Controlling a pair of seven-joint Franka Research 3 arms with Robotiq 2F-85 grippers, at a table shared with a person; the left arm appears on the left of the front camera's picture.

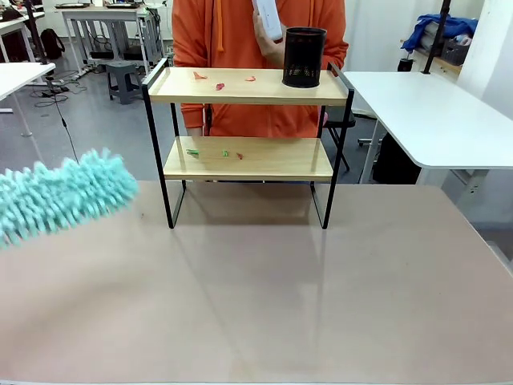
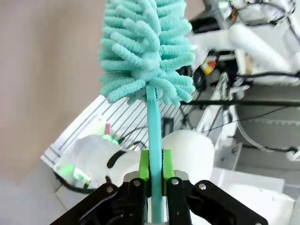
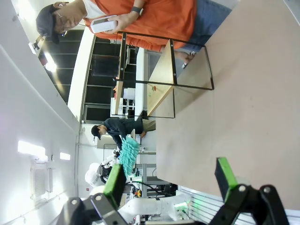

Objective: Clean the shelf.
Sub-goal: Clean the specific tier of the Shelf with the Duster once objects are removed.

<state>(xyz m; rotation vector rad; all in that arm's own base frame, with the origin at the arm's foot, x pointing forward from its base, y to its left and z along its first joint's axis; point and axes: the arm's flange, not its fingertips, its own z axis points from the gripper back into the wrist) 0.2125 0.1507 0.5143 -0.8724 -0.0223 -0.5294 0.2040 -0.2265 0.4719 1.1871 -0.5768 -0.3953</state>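
Note:
The shelf [image 1: 248, 87] stands at the far middle of the table, and the right wrist view shows the shelf [image 3: 159, 82] lying sideways. Red scraps [image 1: 220, 86] lie on its top board beside a black mesh cup [image 1: 304, 57]. Green and red bits [image 1: 192, 151] dot the lower board. A fluffy teal duster [image 1: 64, 192] hovers low over the table at the left edge. My left gripper [image 2: 155, 164] is shut on the duster's thin handle, the duster head [image 2: 145, 47] pointing away from it. Well back from the shelf, my right gripper [image 3: 169, 180] is open with nothing in it.
A person in an orange top [image 1: 240, 32] stands behind the shelf holding a white device [image 1: 268, 18]. The brown tabletop [image 1: 256, 305] stretches in front of the shelf. A white table [image 1: 433, 112] stands at the right, further desks behind.

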